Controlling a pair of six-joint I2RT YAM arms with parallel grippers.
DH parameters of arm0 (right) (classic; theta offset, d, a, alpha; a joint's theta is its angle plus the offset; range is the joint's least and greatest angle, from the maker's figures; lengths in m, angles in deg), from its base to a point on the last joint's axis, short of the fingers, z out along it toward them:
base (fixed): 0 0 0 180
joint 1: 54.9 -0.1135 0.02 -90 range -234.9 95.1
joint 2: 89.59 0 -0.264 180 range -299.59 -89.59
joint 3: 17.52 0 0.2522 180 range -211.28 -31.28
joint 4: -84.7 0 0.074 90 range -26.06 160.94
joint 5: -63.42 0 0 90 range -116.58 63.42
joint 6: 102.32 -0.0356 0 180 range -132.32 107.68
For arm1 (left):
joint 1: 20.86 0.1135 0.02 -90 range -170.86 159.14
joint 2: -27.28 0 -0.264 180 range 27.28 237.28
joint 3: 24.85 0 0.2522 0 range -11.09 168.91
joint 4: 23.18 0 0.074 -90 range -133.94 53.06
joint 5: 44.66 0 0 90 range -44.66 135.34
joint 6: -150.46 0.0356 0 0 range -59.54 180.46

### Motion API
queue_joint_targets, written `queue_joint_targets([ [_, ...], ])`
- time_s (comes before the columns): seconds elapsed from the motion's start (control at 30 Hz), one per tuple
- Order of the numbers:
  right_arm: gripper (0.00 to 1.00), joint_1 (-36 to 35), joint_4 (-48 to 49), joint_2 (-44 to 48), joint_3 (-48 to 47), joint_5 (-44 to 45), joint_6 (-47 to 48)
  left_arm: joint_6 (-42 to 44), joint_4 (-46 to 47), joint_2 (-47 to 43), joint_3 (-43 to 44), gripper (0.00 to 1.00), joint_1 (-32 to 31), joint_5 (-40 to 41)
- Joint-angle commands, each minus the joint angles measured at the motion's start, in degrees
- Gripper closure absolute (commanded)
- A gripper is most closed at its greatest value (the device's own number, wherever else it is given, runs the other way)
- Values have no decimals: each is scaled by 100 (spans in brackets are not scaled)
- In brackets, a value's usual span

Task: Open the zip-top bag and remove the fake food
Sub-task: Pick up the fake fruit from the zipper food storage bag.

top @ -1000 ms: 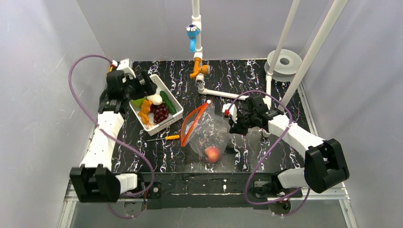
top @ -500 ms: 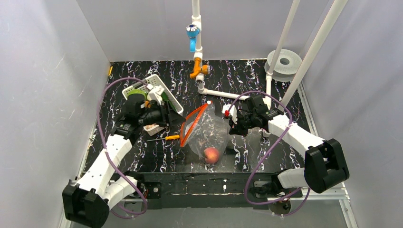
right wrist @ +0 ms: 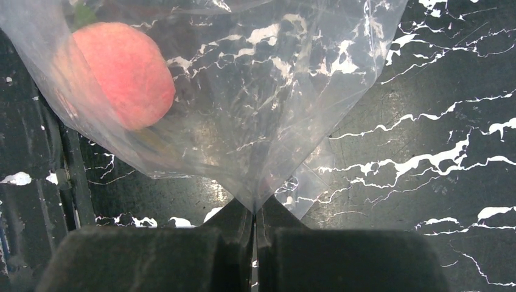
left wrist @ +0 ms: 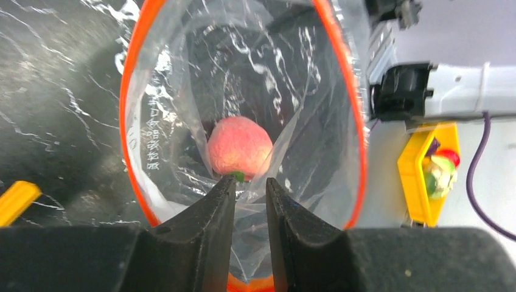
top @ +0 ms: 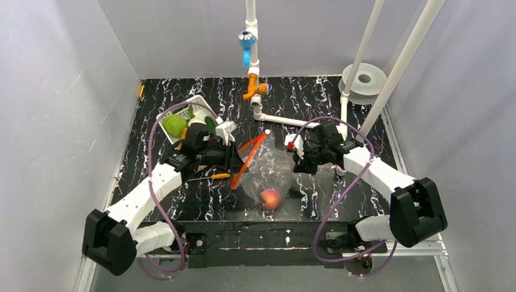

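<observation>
Now my right gripper (right wrist: 254, 210) pinches the bag (right wrist: 274, 91) corner; left gripper (left wrist: 251, 182) points into its open mouth, empty; peach (left wrist: 239, 148) beyond the tips.

Right gripper (right wrist: 255, 214) pinching clear bag (right wrist: 255, 109), peach (right wrist: 118, 73) inside

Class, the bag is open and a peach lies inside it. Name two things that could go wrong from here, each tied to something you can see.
1. The left gripper is entering the open mouth of the bag; if it closes, it may catch a loose fold and slip off.
2. The right gripper pinches just one corner, so the bag may drag or collapse over the peach when pulled.
</observation>
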Motion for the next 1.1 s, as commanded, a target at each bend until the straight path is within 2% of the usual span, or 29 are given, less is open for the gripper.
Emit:
queue_joint_targets([
  [0.0,97,-31,-81,3,-106,-228,129,558,-565,367,406,75,-459,-196],
  [0.2,97,-46,-83,-43,-135,-451,15,689,-737,1060,653,71,-1019,-112],
  [0.33,97,-72,-65,-82,-141,-486,-32,750,-789,1424,763,62,-1430,107],
  [0.57,97,-132,-51,-136,-147,-453,-49,624,-579,1995,809,52,-1899,285],
  [0.7,97,-160,-53,-153,-141,-411,-36,455,-417,2200,788,42,-2064,593],
  [0.77,96,-176,-68,-154,-135,-404,-24,302,-269,2276,727,41,-2091,763],
  [0.8,91,-179,-87,-156,-150,-400,-10,222,-192,2304,693,42,-2089,846],
  [1.07,27,2,-795,517,-411,-775,208,-502,631,2147,94,43,-2082,1368],
])
